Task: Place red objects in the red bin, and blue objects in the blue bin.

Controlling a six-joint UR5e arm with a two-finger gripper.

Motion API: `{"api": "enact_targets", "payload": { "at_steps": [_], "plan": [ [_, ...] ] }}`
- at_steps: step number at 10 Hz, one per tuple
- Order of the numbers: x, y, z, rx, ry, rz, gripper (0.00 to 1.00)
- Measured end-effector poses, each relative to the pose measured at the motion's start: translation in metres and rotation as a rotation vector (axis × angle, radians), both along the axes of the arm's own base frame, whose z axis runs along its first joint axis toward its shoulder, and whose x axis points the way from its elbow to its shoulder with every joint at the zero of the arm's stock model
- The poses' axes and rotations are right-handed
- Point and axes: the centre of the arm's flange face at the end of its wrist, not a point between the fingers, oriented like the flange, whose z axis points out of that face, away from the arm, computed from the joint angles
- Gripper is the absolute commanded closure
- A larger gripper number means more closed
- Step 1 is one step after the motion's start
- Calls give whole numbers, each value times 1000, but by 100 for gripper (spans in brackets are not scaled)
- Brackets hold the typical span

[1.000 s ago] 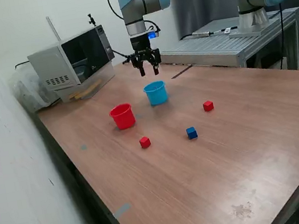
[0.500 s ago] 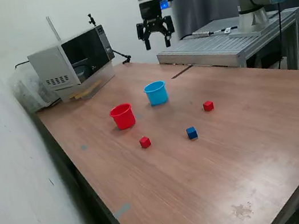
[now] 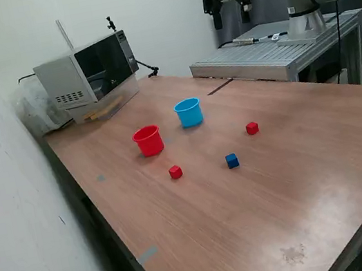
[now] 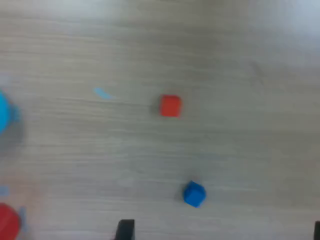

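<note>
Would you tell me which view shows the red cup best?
The exterior view: the red cup stands whole and upright on the table, beside the light blue cup. The wrist view catches only a blurred sliver at its edge.

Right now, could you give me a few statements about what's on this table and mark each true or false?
1. The red cup and the light blue cup both stand upright on the table. True.
2. The end effector grips a blue cube. False: it hangs high above the table, holding nothing.
3. Two red cubes lie on the table outside the cups. True.
4. The blue cube sits inside the light blue cup. False: it lies on the bare table.
</note>
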Motion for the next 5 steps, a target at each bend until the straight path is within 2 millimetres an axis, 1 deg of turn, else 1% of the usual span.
{"api": "enact_targets", "payload": {
  "at_steps": [1, 2, 3, 4, 5],
  "plan": [
    [-19, -24, -7, -12, -15, -54, 0],
    [-41, -44, -22, -13, -31, -96, 0],
    [-63, -61, -45, -6, -51, -130, 0],
    [-83, -73, -76, 6, -78, -159, 0],
    [-100, -81, -114, 26, -106, -180, 0]
  ]
}}
